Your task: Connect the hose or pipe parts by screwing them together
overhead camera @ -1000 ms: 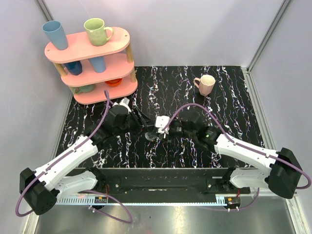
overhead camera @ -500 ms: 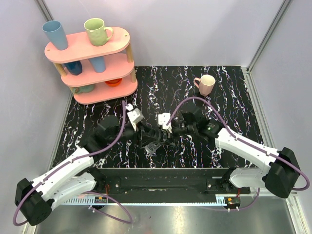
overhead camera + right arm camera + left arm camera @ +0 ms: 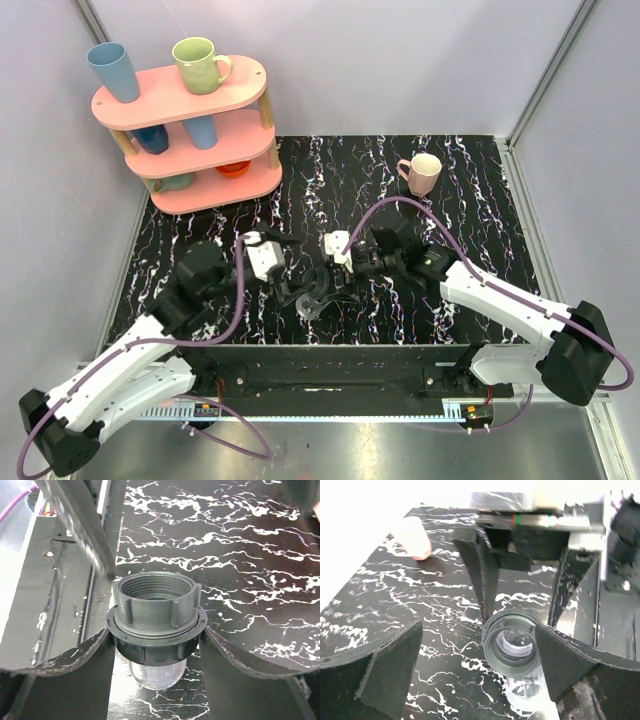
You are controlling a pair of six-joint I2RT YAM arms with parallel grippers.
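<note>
Black stone-patterned surface point(image 3: 470, 200) with white veins fills the overhead view, and the two arms meet near its middle. The right pincer point(image 3: 332, 283) is clenched on the joined pipe parts: a grey threaded tube point(image 3: 318, 293) with a black ring point(image 3: 313, 300) around it, held low over the surface just in front of the arm bases. The left pincer point(image 3: 292, 270) sits just beside them with its jaws spread wide, gripping nothing. Only this view takes in the pink shelf point(image 3: 215, 95) of cups in the far left corner and the purple cables point(image 3: 400, 205) looping over each arm. A pink mug point(image 3: 422, 172) stands well apart, toward the far right.

From the left wrist, the left pincer point(image 3: 479, 627) is released. One finger point(image 3: 390, 665) stands far off to the left, while the other finger point(image 3: 570, 660) lies right against the black ring point(image 3: 495, 652); whether they touch cannot be told. This camera looks down the bore of the grey threaded tube point(image 3: 512, 625) and catches the right arm's two dark fingers point(image 3: 477, 575) coming in from behind it. The pink mug point(image 3: 412, 537) is a blur at the far edge.

At the right wrist, detail missing elsewhere appears. The right pincer point(image 3: 156, 630) grips the black ring point(image 3: 155, 640) from both sides. The grey threaded tube point(image 3: 155, 602) rises through it, thread visible inside its open mouth, and a clear rounded end point(image 3: 157, 672) hangs below the ring. One blurred finger point(image 3: 80, 525) of the left arm slants past at upper left.
</note>
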